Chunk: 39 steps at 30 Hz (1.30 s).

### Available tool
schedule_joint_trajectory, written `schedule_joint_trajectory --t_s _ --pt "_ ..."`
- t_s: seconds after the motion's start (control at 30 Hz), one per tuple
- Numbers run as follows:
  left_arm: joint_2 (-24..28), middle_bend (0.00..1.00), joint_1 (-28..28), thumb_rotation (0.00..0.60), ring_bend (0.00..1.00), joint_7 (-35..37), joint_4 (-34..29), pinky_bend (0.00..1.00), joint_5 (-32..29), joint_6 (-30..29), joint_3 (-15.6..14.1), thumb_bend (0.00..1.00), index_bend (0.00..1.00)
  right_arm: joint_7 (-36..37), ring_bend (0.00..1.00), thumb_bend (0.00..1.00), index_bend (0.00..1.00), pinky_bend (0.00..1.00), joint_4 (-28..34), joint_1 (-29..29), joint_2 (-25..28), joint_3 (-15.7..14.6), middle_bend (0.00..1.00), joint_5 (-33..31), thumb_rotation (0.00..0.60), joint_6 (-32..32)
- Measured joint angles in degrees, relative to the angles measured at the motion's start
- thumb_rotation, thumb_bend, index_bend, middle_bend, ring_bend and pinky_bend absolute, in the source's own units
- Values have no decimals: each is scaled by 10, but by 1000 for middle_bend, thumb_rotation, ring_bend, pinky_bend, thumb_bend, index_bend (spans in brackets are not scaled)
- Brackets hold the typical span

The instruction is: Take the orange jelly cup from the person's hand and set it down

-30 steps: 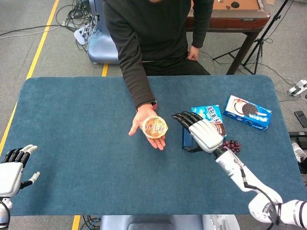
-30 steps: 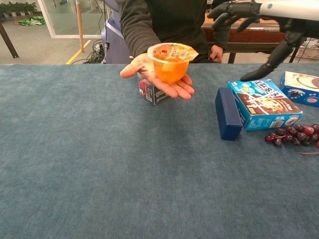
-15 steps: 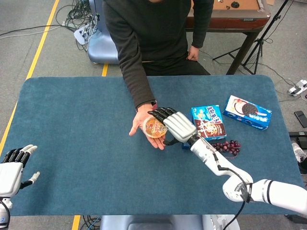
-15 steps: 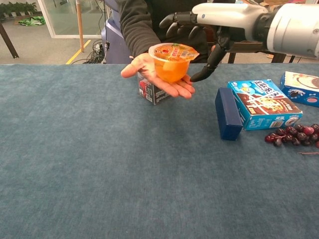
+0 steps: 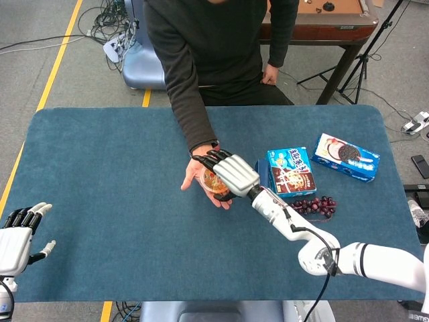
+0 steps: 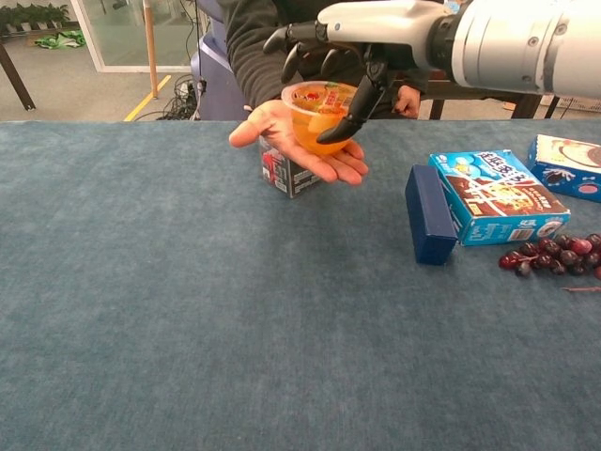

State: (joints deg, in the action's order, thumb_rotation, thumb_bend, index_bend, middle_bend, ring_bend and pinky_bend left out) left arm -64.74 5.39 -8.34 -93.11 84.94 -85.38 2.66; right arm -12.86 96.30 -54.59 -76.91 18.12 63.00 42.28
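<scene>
So the orange jelly cup (image 6: 319,117) is sitting in the person's hand (image 6: 299,141) above the desk (image 5: 120,174). Right robot hand (image 5: 231,173) is draped over it, fingers spread, not gripping. Left robot hand (image 5: 19,235) is open by the desk's near edge.

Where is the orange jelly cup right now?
The orange jelly cup sits on the person's open palm above mid-table, with the robot's right hand over it.

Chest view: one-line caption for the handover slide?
Right hand arches open over the orange jelly cup resting on the person's palm, not yet gripped.
</scene>
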Motion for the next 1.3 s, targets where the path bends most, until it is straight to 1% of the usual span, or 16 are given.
schedule_joint_trajectory --t_s 0.23,0.3,0.47,0.63,0.83,0.93,1.07,1.3 --pt "0 186 0 600 165 0 0 124 0 0 0 221 186 -10 130 196 122 235 -8 -18 -5 -9 219 -28 600 0" --pt "0 186 0 600 165 0 0 124 0 0 0 221 186 -9 142 200 133 262 -9 -21 -6 -12 227 -31 600 0" --pt "0 186 0 600 165 0 0 124 0 0 0 221 187 -5 175 248 182 344 -8 -20 -6 -17 254 -27 600 12" --pt "0 186 0 600 165 0 0 124 0 0 0 221 186 5 197 276 252 393 -14 -20 -8 -21 274 -24 600 18" --pt "0 186 0 600 164 0 0 124 0 0 0 222 186 16 227 299 312 436 -18 -18 -9 -24 307 -17 600 26" --pt "0 186 0 600 164 0 0 124 0 0 0 221 186 31 235 317 323 449 -20 -16 -9 -22 314 -15 600 27" --pt "0 186 0 600 164 0 0 124 0 0 0 221 186 54 235 316 328 454 -17 -10 -2 -20 319 -4 600 33" --pt "0 186 0 600 164 0 0 124 0 0 0 222 186 94 235 316 328 454 7 11 29 -17 319 17 600 48"
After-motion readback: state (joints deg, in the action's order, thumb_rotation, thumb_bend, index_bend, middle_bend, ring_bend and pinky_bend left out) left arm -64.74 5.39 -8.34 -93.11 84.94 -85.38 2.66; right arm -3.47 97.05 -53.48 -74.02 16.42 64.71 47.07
